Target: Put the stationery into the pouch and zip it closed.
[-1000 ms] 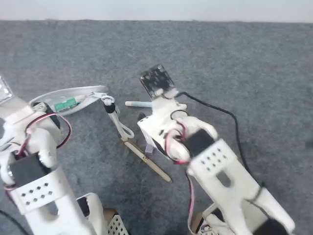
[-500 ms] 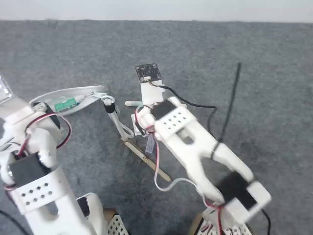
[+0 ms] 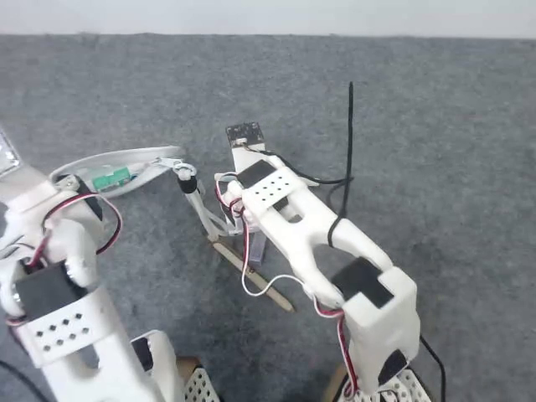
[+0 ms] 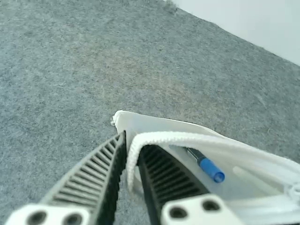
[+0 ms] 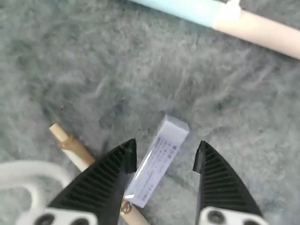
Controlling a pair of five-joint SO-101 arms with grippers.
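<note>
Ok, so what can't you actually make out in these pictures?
Right wrist view: the pale pen is cut off by the picture's edges; print on the eraser is too blurred to read; the pencil runs under the right end effector.
High view: the right arm covers the far end of the eraser and most of the pale pen.
Left wrist view: the pouch rim and left end effector hide its contents beyond one blue-tipped pen.

A grey felt mat point(image 3: 452, 100) lies flat as the working surface; a pale wall point(image 3: 268, 17) runs straight along its far edge
</note>
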